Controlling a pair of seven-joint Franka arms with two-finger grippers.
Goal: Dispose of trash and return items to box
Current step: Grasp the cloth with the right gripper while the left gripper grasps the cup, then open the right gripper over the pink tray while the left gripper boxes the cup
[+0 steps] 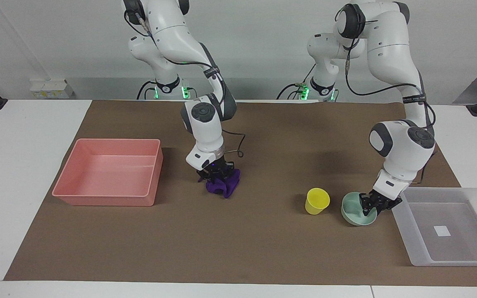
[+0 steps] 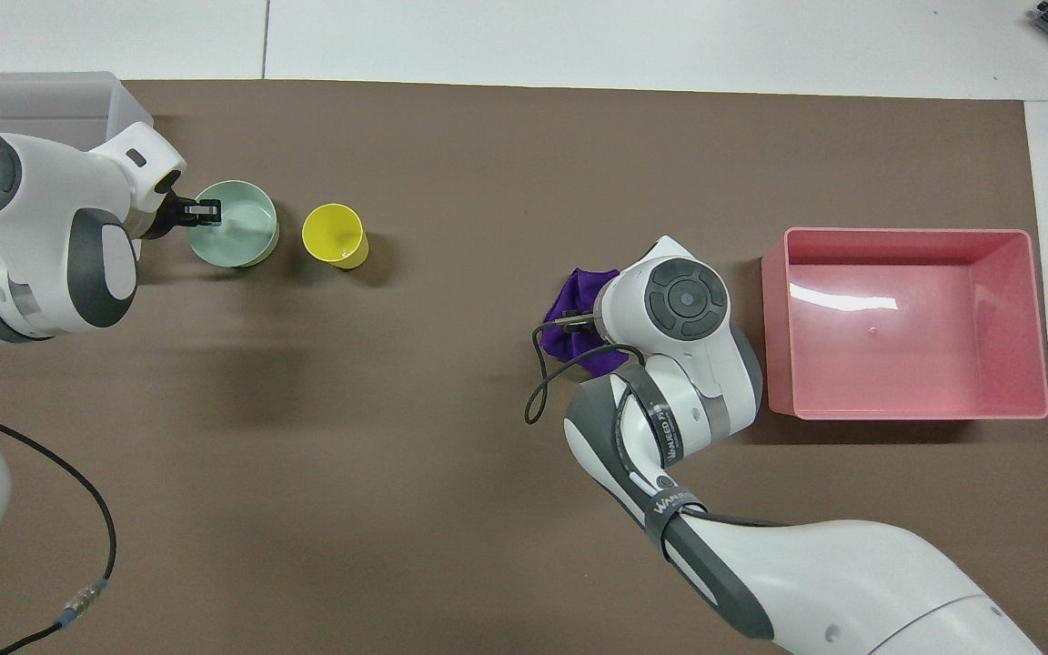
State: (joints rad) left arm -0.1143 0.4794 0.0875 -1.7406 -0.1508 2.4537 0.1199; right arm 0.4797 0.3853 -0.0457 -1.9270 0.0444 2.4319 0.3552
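Fingers of the right gripper (image 1: 215,169) were pinched into the top of the purple rag (image 1: 223,185), which lay bunched on the brown mat (image 1: 263,248) near the middle of the table, a little toward the right arm's end. In the overhead view the arm's wrist covered part of the rag, but much of it showed (image 2: 579,296). Fingers of the left gripper (image 1: 370,205) were closing on the rim of the mint-green bowl (image 1: 352,211), one inside the bowl and one outside, on the side facing the box; the overhead view showed the same fingers at the bowl's edge (image 2: 246,236). The bowl sat on the mat toward the left arm's end of the table, and whether it was lifted off the mat could not be told.

Just beside the bowl, on the side toward the middle of the table, the yellow cup (image 1: 317,200) (image 2: 335,235) stood upright and open-mouthed, apart from both grippers. Next to the bowl, toward the left arm's end, was the translucent box (image 1: 412,244), reaching over the mat's edge onto the white table (image 1: 15,165), a white label (image 1: 442,231) on its floor. At the right arm's end of the mat sat the pink tray (image 1: 106,200), near the rag (image 2: 906,414).
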